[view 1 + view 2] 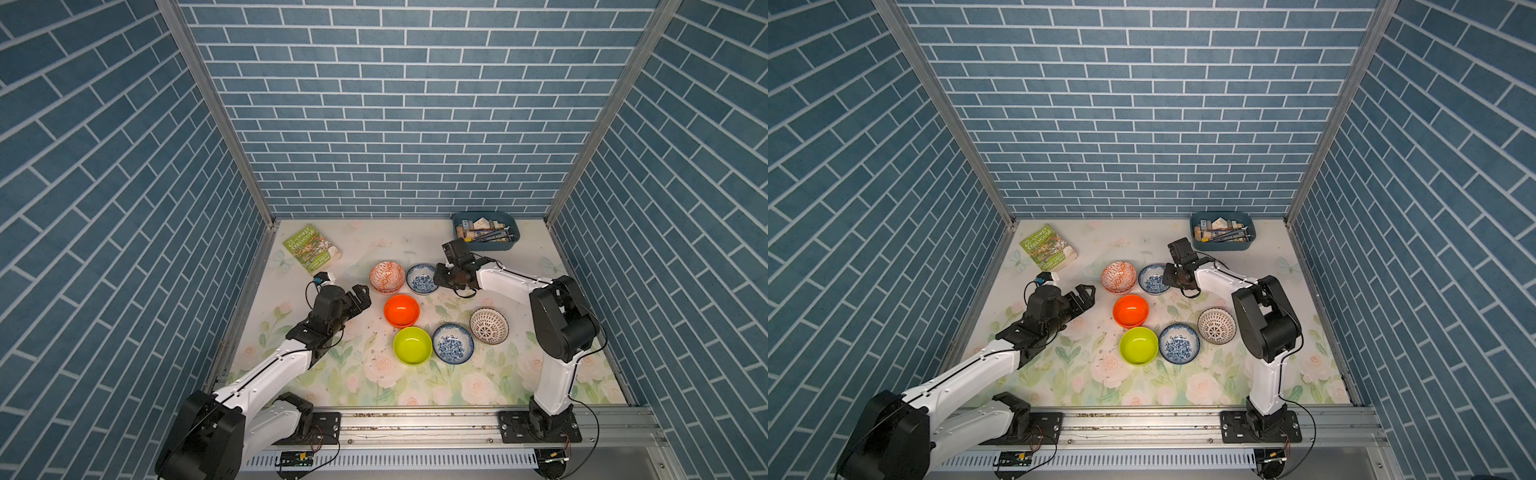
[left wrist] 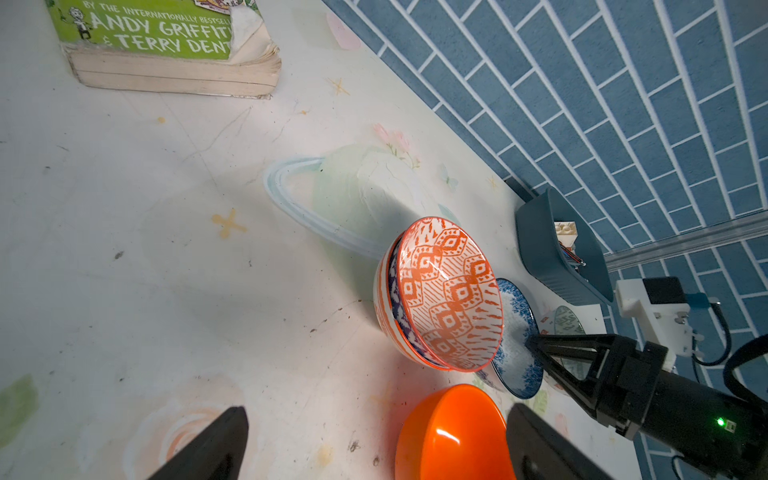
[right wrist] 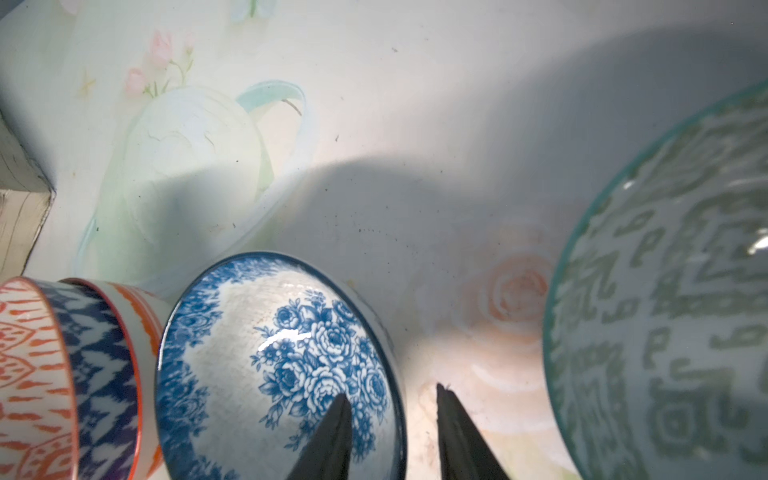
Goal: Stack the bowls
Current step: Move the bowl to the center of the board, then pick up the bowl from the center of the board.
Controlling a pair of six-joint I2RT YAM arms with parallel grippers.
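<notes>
A nested stack of orange-white patterned bowls [image 1: 387, 276] stands mid-table, with a blue-white floral bowl [image 1: 422, 278] beside it. My right gripper [image 3: 390, 390] is open and straddles that floral bowl's [image 3: 274, 357] rim, one finger inside and one outside. A grey-green patterned bowl [image 3: 673, 299] sits just beyond it, hidden under the right arm in both top views. Nearer the front are a plain orange bowl [image 1: 401, 310], a lime-green bowl [image 1: 412, 345], a second floral bowl [image 1: 453, 343] and a brown-lattice bowl [image 1: 489, 326]. My left gripper [image 1: 360, 296] hangs open and empty, left of the orange bowl [image 2: 453, 436].
A green paperback book [image 1: 311, 248] lies at the back left. A blue tray [image 1: 485, 230] of small items stands at the back right, just behind the right wrist. Blue brick walls close in three sides of the flowered tabletop [image 1: 457, 386].
</notes>
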